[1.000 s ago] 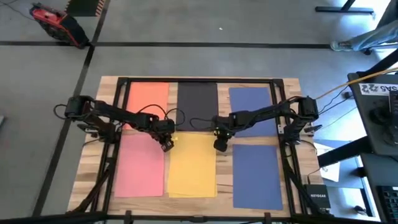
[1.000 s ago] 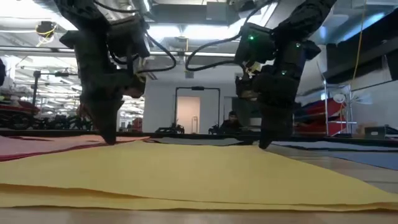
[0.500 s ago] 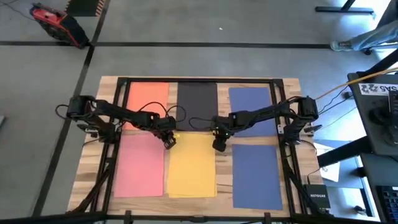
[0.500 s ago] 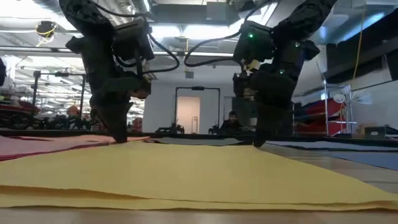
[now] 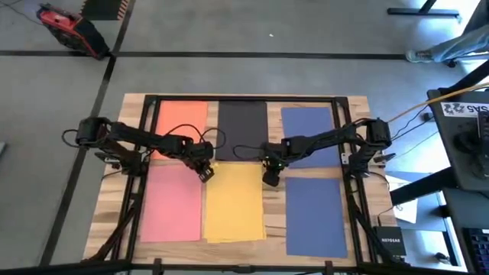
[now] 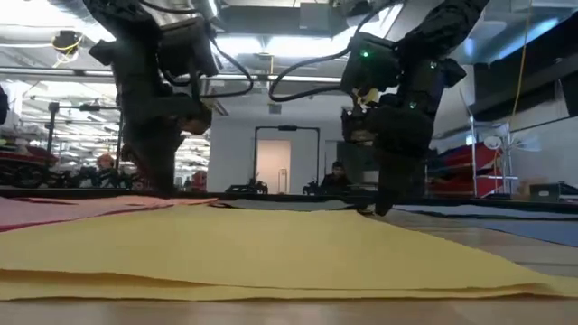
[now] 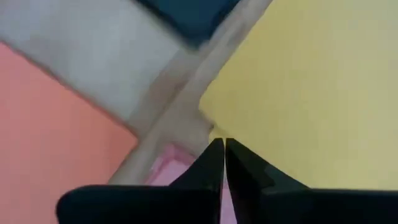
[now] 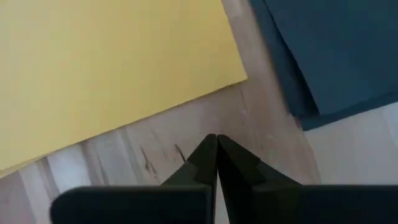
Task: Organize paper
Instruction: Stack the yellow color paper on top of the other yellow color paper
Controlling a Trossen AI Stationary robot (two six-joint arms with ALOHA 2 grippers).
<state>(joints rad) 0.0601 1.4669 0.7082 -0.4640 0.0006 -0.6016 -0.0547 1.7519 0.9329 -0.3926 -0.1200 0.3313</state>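
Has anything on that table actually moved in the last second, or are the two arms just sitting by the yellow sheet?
Very little changed. The left tool drifted slightly along the far left corner of the yellow paper, first toward the middle, then back. The right tool stayed put at the far right corner. Both are shut and grip nothing. The yellow paper has shifted slightly to the left, and the other coloured sheets lie as before.

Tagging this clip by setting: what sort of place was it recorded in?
Probably a large robotics lab or workshop hall. The low view shows a high ceiling with long strip lights and red equipment behind the wooden table; the high view shows bare grey floor around it.
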